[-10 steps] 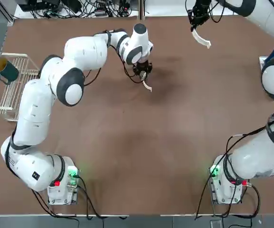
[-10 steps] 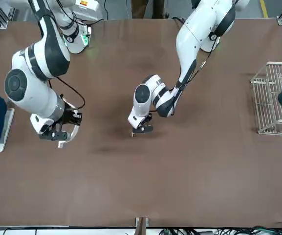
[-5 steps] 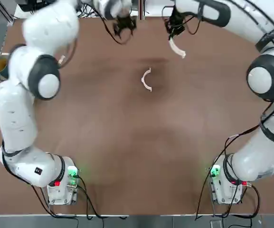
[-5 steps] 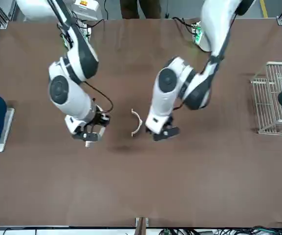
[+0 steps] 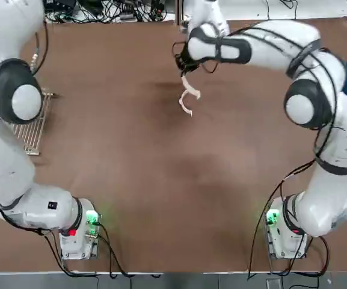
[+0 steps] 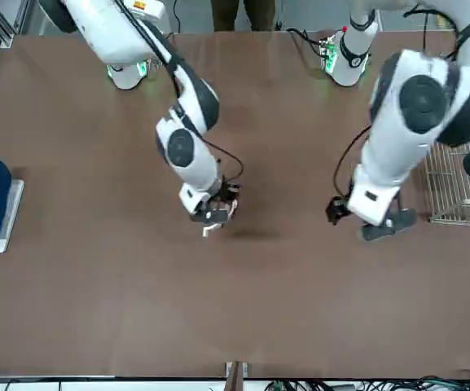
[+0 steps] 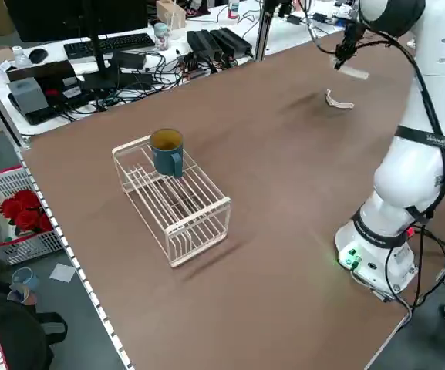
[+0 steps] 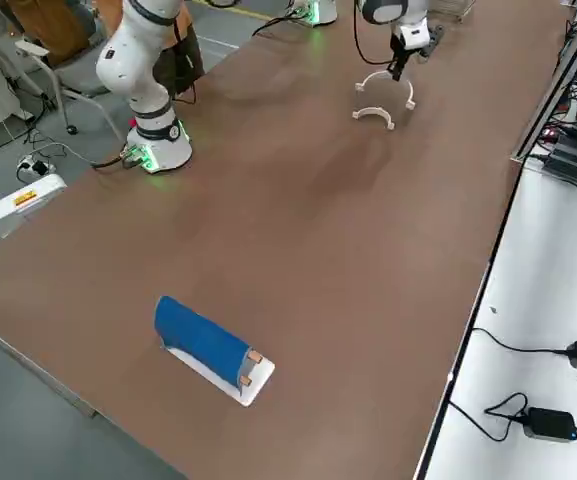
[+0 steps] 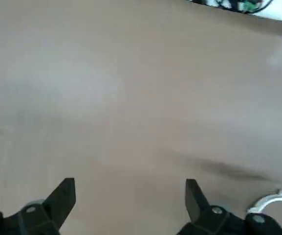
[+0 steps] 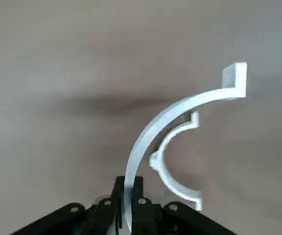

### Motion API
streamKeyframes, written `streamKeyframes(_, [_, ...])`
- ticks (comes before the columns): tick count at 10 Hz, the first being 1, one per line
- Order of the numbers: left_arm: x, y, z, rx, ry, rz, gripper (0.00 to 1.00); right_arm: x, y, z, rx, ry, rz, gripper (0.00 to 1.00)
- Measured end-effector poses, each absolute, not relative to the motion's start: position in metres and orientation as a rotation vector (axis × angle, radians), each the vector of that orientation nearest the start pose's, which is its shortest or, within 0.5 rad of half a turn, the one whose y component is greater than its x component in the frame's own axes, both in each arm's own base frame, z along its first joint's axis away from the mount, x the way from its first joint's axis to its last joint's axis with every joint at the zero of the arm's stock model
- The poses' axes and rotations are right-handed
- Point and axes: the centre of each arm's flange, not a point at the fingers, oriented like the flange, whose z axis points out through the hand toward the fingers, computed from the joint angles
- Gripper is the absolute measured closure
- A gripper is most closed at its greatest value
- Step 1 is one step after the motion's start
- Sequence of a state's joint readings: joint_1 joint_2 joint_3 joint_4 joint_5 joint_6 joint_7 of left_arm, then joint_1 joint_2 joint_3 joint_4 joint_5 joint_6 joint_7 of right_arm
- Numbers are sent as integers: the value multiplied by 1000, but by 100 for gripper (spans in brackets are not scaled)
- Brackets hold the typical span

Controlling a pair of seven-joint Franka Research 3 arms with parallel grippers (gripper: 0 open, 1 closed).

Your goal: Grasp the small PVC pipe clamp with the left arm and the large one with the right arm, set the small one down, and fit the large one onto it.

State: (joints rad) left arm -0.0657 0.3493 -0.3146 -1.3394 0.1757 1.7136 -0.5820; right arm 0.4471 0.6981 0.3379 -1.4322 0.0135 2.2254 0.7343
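— Where's the small clamp (image 10: pixel 176 156)?

— Lying free on the table, right under the right pincer (image 10: pixel 130 196), which pinches one end of the large clamp (image 10: pixel 180 110) above it.

— And the left pincer (image 9: pixel 128 188)?

— Spread empty, well off to the side.

— How to fit it?

— Centre the big arc over the small one, then lower straight and gently.

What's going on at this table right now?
The small PVC pipe clamp lies on the brown table, released. The right gripper holds the large clamp by one end just above the small one, apparently lining it up to fit over it; the two arcs do not look joined yet. The left gripper is open and empty, off toward the wire rack that carries a blue mug.
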Motion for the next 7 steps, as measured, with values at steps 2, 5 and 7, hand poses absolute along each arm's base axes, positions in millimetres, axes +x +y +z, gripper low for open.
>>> streamKeyframes(2, [621, -156, 562, -3105, -246, -72, 1, 536, 515, 279, -2942, 43, 71, 92])
streamKeyframes(5, [590, -144, 581, -3082, -190, -82, 1, 527, 529, 238, -2992, 21, 48, 92])
streamKeyframes(7, [582, -134, 587, -3097, -168, -54, 1, 529, 529, 228, -2982, 23, 35, 92])
